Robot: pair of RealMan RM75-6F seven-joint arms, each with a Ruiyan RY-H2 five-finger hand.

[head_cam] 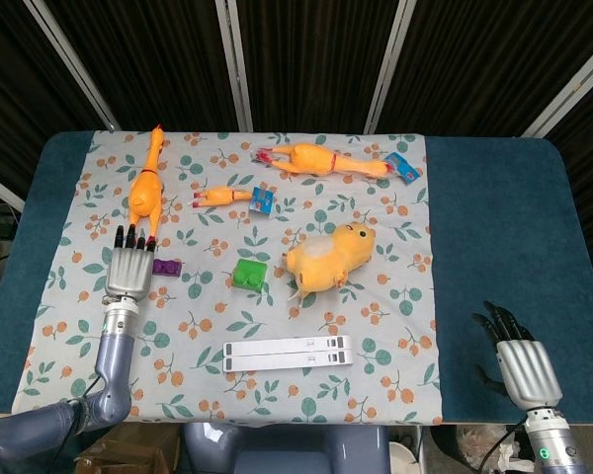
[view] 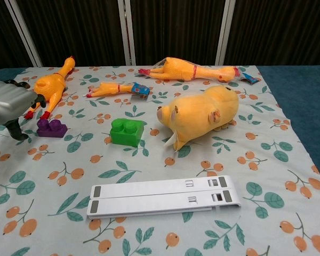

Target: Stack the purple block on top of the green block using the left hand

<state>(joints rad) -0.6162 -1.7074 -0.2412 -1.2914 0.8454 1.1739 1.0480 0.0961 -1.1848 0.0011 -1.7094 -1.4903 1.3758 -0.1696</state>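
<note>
A small purple block lies on the patterned cloth, left of the green block. My left hand hovers just left of the purple block, fingers apart and pointing away from me, holding nothing. In the chest view it sits at the left edge with a dark finger hanging down beside the block. My right hand hovers over the blue table at the near right, fingers spread and empty.
A yellow rubber chicken lies just beyond my left hand. A smaller chicken, a long chicken and a plush yellow pig lie further right. A white folded stand lies near the front.
</note>
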